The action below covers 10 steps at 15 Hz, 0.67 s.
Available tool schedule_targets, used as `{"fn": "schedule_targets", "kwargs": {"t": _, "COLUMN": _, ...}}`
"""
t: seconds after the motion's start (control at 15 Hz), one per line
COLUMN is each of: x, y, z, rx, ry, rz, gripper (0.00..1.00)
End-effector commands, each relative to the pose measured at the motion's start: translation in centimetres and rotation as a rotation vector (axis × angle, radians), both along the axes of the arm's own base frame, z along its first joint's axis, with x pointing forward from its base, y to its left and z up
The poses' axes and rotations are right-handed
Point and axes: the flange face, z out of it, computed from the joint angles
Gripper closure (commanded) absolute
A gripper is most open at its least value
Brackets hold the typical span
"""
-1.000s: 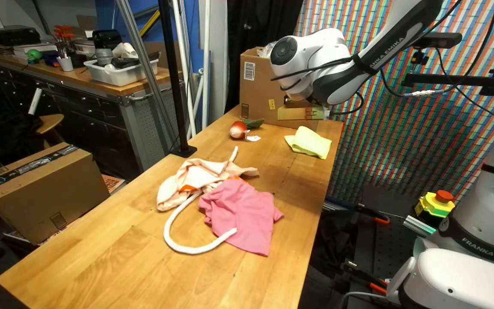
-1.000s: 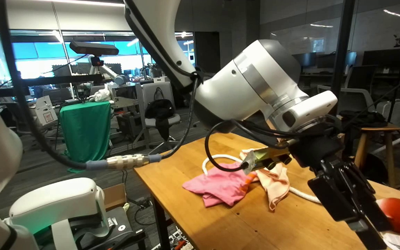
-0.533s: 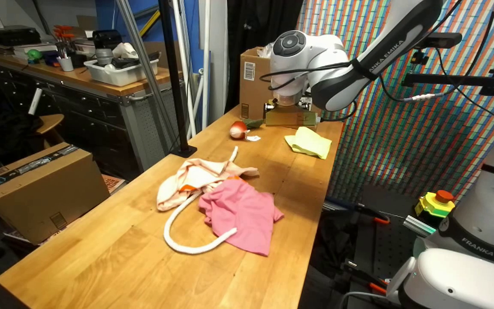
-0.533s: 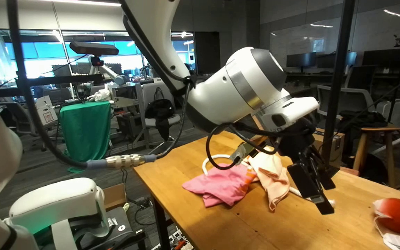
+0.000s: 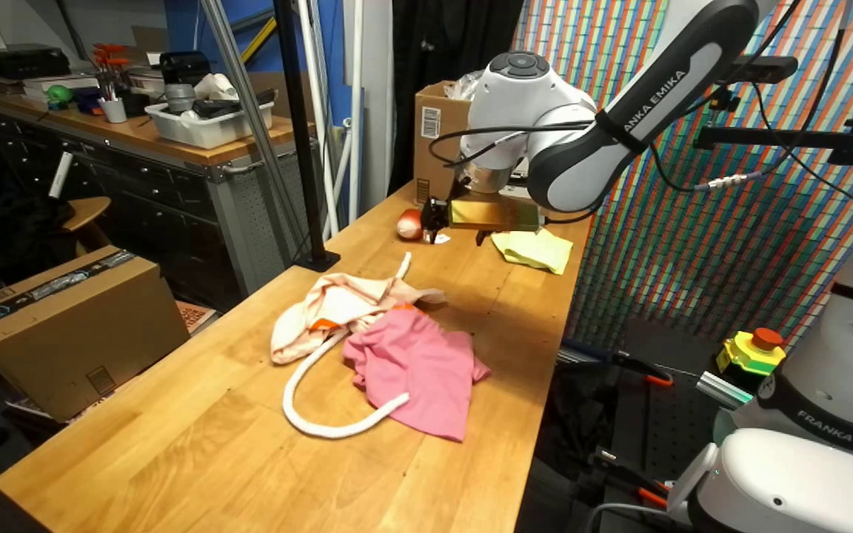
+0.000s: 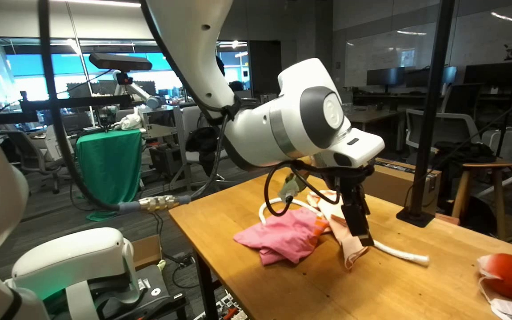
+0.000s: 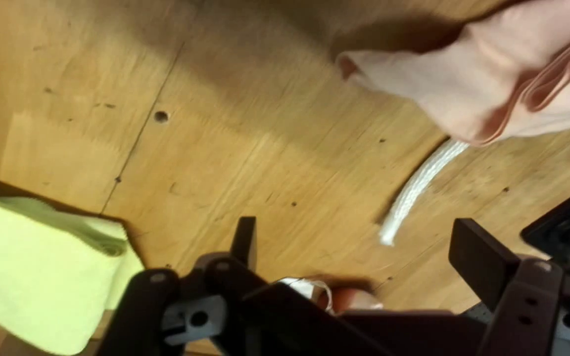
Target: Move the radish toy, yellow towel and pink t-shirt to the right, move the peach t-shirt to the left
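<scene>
My gripper (image 7: 354,226) stands open above the wooden table, with nothing between its widely spread fingers (image 7: 480,252). The radish toy (image 6: 511,274), red with a white end and a paper tag, lies on the table; the wrist view shows it low down, partly hidden behind the gripper. The yellow towel (image 5: 534,252) rests folded close to the table's edge, at lower left in the wrist view. A pink t-shirt (image 5: 419,370) lies spread beside the peach t-shirt (image 5: 323,318), the two touching. In an exterior view the gripper hangs in front of part of the peach t-shirt (image 6: 347,253).
A white rope (image 5: 308,414) curls around the two shirts, one end lying on the pink one and the other (image 7: 413,190) sticking out past the peach one. A black post (image 6: 416,218) stands at the table edge. One cardboard box (image 5: 437,155) is at the table's far end.
The arm has swung away from the radish toy and towards the shirts, with the gripper tilting more upright. Toy, towel, shirts and rope lie where they were.
</scene>
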Motion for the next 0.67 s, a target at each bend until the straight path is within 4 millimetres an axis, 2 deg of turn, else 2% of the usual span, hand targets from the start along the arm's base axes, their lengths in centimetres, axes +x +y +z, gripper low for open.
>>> {"fn": "schedule_targets", "kwargs": {"t": 0.0, "x": -1.1, "y": 2.5, "z": -0.9, "rx": 0.107, "ry": -0.014, "rz": 0.128, "gripper": 0.0}}
{"fn": "schedule_targets", "kwargs": {"t": 0.2, "x": -1.9, "y": 6.0, "z": -2.6, "rx": 0.192, "ry": 0.01, "rz": 0.22, "gripper": 0.0}}
{"fn": "schedule_targets", "kwargs": {"t": 0.33, "x": -1.5, "y": 9.1, "z": -3.3, "rx": 0.258, "ry": 0.044, "rz": 0.29, "gripper": 0.0}}
{"fn": "schedule_targets", "kwargs": {"t": 0.47, "x": -0.7, "y": 11.8, "z": -3.1, "rx": 0.331, "ry": 0.081, "rz": 0.366, "gripper": 0.0}}
{"fn": "schedule_targets", "kwargs": {"t": 0.6, "x": -0.2, "y": 13.1, "z": -2.7, "rx": 0.391, "ry": 0.116, "rz": 0.453, "gripper": 0.0}}
